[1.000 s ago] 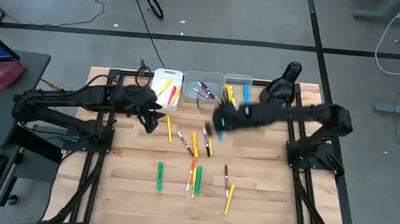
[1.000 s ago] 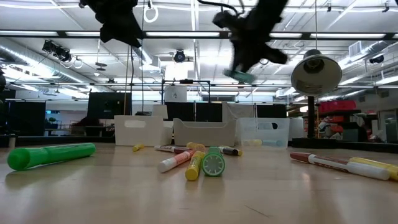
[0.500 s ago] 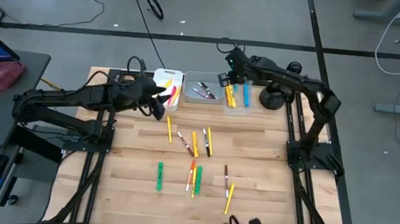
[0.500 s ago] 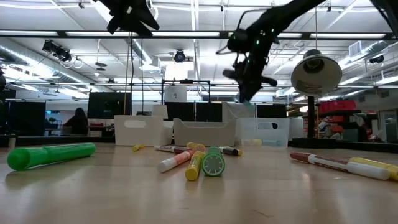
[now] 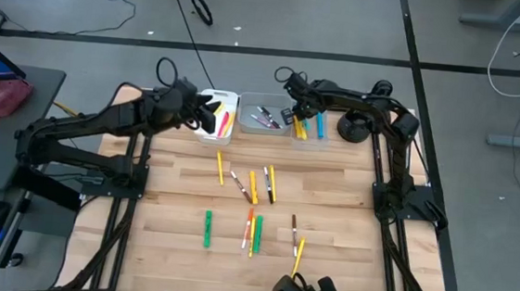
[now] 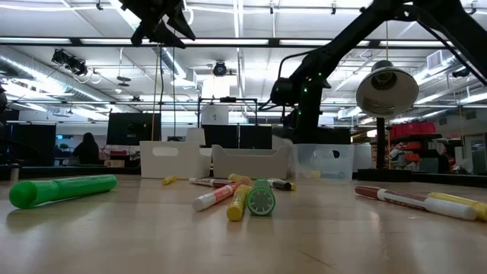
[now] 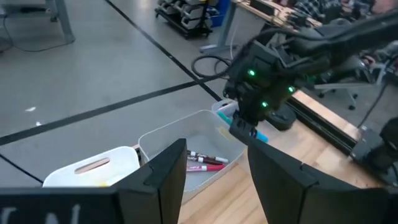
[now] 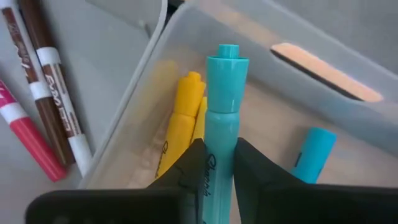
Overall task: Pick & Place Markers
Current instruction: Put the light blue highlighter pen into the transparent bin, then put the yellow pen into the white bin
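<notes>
The table (image 5: 347, 227) still had about ten markers (image 5: 251, 230) loose across its middle, so I'd say the job was roughly half done. Three bins sat along the 12 o'clock edge: a white bin (image 5: 215, 105) at 11, a grey bin (image 5: 265, 111) at 12, a clear bin (image 5: 311, 108) at 1.

The step looked like a drop-off. The right gripper (image 8: 214, 163) was down in the clear bin, pinching a teal marker (image 8: 222, 118) narrowly above yellow ones (image 8: 180, 124). Next move, I'd guess: let go, lift clear, go back for another.

The left gripper (image 7: 214, 163) hung over the white bin with its fingers (image 7: 163, 174) spread and nothing between them.

Hard to make out: whether the teal marker was touching the bin floor, and what lay in the white bin.
</notes>
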`<action>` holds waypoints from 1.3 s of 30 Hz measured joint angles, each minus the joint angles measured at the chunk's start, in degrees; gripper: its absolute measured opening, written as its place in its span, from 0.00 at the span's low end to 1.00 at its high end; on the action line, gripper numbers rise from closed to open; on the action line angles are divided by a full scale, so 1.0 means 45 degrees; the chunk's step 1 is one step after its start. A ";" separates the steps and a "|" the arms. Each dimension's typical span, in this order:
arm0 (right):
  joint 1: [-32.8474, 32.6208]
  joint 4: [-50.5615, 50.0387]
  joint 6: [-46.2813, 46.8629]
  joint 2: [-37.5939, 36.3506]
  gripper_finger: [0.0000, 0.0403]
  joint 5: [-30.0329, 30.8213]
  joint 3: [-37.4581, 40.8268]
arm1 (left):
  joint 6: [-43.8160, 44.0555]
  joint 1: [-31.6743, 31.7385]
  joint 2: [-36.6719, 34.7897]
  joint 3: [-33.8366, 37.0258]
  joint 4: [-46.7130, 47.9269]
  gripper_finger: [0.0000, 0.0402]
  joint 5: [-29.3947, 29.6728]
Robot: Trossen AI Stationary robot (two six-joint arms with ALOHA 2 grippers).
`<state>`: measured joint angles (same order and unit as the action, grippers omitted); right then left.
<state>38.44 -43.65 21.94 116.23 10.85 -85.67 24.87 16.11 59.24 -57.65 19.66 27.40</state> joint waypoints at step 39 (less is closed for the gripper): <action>-0.6763 -0.1549 0.0414 -0.4453 0.40 -0.0290 -0.0005 | -0.1004 0.0316 0.0000 -0.0010 0.1803 0.44 -0.4883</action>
<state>8.00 -50.62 23.80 96.19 9.55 -85.69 20.35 17.53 59.24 -57.69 27.77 5.42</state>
